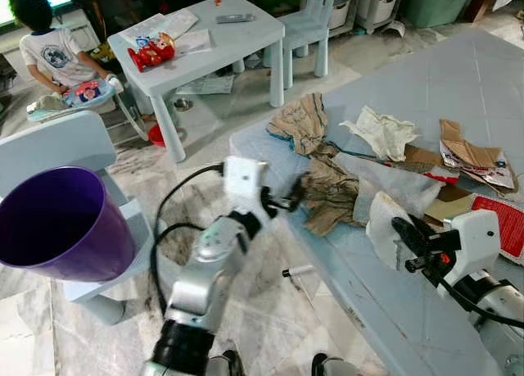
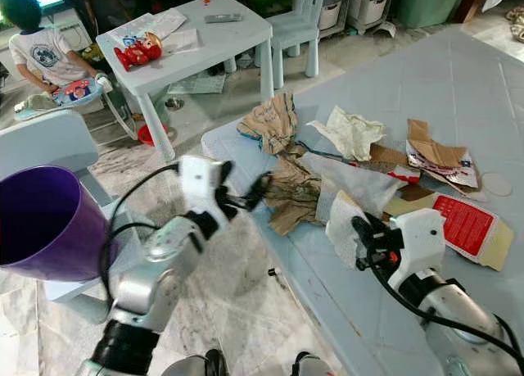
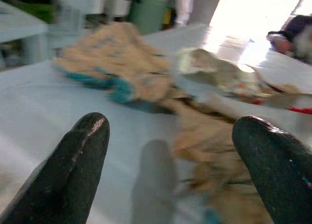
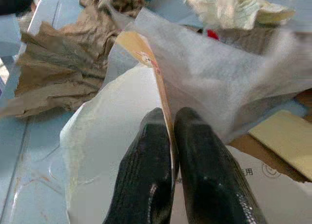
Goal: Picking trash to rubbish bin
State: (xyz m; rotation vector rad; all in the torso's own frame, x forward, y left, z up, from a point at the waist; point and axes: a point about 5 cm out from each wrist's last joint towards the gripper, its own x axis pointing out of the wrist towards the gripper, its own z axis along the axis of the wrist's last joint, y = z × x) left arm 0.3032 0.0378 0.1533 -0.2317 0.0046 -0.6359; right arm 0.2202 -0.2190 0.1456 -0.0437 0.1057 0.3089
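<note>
A purple rubbish bin [image 1: 57,220] stands low at my left, mouth open. Trash lies over the light blue table [image 1: 385,310]: a crumpled brown paper [image 1: 332,192], a second brown wad [image 1: 301,122], a crumpled white paper [image 1: 381,132], torn cardboard [image 1: 467,151] and a red printed packet [image 1: 501,222]. My left gripper [image 1: 288,202] is open at the table's edge, its fingertips [image 3: 90,131] just short of the crumpled brown paper [image 3: 204,151]. My right gripper [image 1: 403,228] is shut on the edge of a white paper sheet [image 4: 117,136], which stands up off the table.
A small white table [image 1: 213,44] with a red toy [image 1: 151,52] stands behind, a pale chair [image 1: 307,28] beside it. A person [image 1: 45,52] sits on the floor at the far left. Marble floor [image 1: 262,310] lies between bin and blue table.
</note>
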